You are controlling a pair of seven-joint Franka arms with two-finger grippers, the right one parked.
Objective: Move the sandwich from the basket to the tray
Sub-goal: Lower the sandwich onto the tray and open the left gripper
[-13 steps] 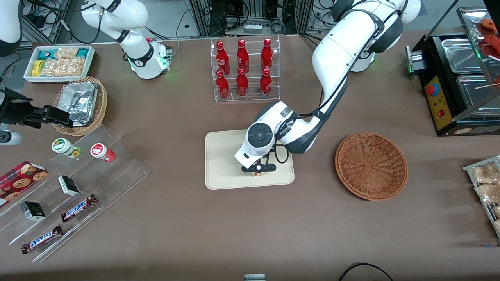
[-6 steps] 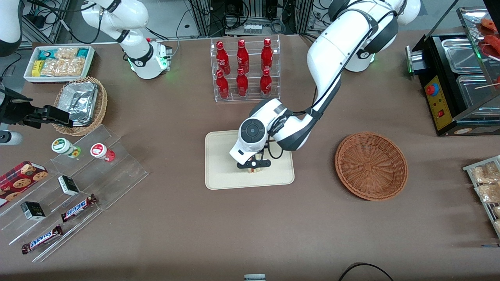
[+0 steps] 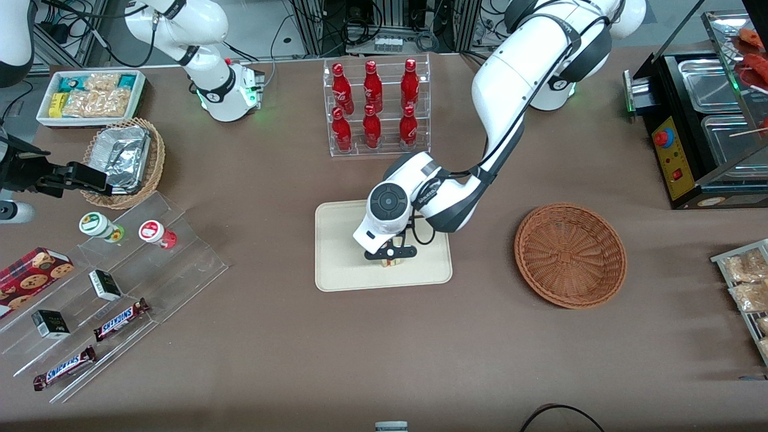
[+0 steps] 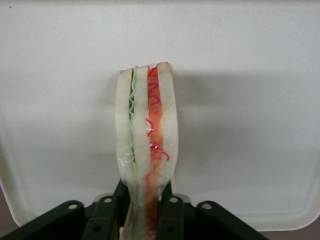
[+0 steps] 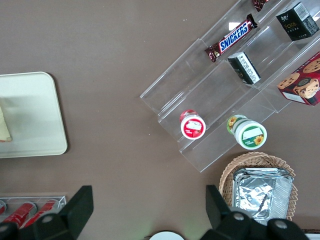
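My gripper point(image 3: 391, 259) point(image 4: 147, 210) hangs low over the cream tray point(image 3: 342, 264) point(image 4: 250, 100) point(image 5: 35, 125), shut on the sandwich point(image 4: 146, 135) point(image 3: 392, 262). The sandwich is a wrapped wedge of pale bread with green and red filling, held edge-up between the black fingers point(image 4: 170, 212), which pinch its wrap narrow. In the front view only a sliver of it shows under the fingers. A corner of the sandwich point(image 5: 4, 127) also shows on the tray in the right wrist view. The reddish-brown wicker basket point(image 3: 570, 255) sits toward the working arm's end, with nothing in it.
A clear rack of red bottles point(image 3: 375, 108) stands farther from the front camera than the tray. Toward the parked arm's end are a clear stepped stand point(image 3: 120, 282) with snacks, a tan basket holding a foil container point(image 3: 123, 157), and a white bin point(image 3: 90, 96). A black food warmer point(image 3: 702, 120) is toward the working arm's end.
The gripper, holding the sandwich, shifted over the tray toward the parked arm's end and a little farther from the front camera. It has hardly moved in the last half second.
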